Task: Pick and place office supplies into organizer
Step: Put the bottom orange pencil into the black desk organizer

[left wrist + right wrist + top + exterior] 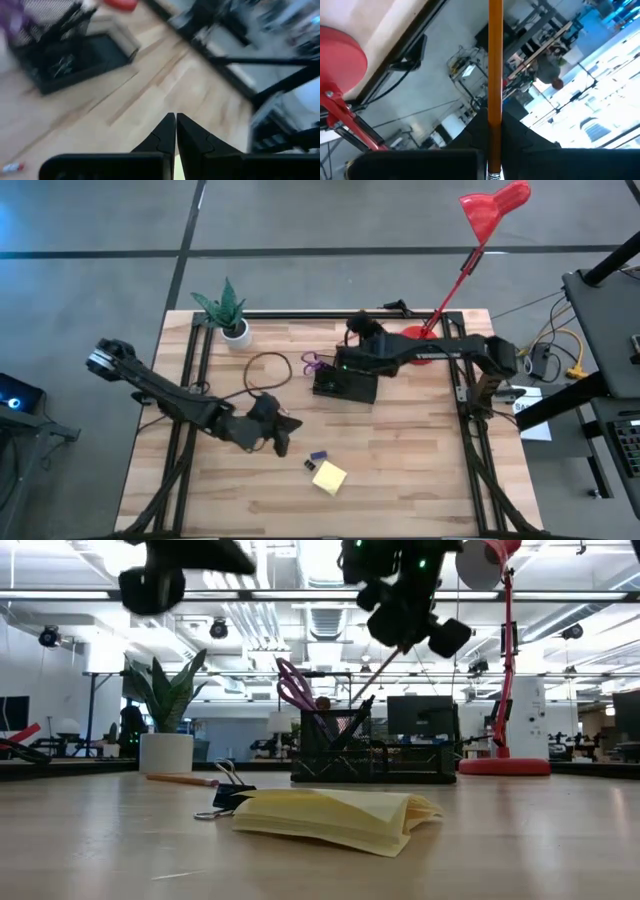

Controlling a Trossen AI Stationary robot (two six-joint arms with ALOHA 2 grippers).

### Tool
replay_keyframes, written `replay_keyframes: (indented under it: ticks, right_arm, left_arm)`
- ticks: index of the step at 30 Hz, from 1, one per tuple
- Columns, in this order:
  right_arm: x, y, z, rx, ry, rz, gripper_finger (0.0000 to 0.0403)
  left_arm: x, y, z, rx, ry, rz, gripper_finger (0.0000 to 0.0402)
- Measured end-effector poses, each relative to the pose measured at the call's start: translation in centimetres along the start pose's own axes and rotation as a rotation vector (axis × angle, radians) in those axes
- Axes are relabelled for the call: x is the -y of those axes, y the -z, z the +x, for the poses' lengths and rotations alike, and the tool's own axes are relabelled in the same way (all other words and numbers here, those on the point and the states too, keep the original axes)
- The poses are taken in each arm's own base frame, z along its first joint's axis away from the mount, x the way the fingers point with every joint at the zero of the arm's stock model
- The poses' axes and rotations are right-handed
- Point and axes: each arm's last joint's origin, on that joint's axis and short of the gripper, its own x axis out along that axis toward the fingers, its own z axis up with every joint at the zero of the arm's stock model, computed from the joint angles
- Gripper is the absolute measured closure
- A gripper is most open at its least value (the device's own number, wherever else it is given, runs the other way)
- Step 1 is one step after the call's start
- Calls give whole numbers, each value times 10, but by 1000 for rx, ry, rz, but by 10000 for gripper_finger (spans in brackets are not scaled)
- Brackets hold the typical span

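Orange pencil (pixel 495 60), its ends cut off, is clamped in the right gripper (pixel 494 131) above the organizer (pixel 345 385); left gripper (pixel 175 131) pinched empty.

A pale wooden table (pixel 400 450) with a black frame stands on grey floor (pixel 90 290) crossed by dark lines. Behind it opens a wide, bright hall (ceiling pipes and spotlights overhead) with monitors (pixel 420 715) on distant desks. A red desk lamp (pixel 500 660) and potted plant (pixel 165 705) sit at the back edge.

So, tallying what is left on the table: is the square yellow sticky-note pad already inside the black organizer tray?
No, the square yellow sticky-note pad lies on the bare wood near the table's front, well apart from the black organizer tray.
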Motion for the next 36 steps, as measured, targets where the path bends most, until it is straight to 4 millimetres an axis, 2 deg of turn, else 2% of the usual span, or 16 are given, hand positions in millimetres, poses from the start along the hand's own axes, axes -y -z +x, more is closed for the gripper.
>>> replay_keyframes:
  ticks: [4,12,15,20,26,33,36]
  right_arm:
    - [-1,-7,-2,7,0,-14,390]
    - [-7,-12,-46,62,72,5,390]
    - [-13,-14,-54,69,69,-8,390]
    - [-22,-34,-50,56,41,-65,390]
    - [-26,-62,-28,11,-1,-126,390]
    - [-18,-92,-19,83,-97,-50,388]
    - [-15,-97,-18,95,-118,12,371]
  left_arm:
    - [3,-12,-16,42,51,52,402]
    - [-12,-18,-35,-32,-18,146,402]
    - [-16,-18,-39,-64,-30,164,402]
    - [-17,-19,-42,-83,-10,193,402]
    - [-18,-18,-43,-86,-7,195,402]
    - [-28,-8,-38,-110,-35,209,402]
    - [-29,-7,-39,-121,-27,209,402]
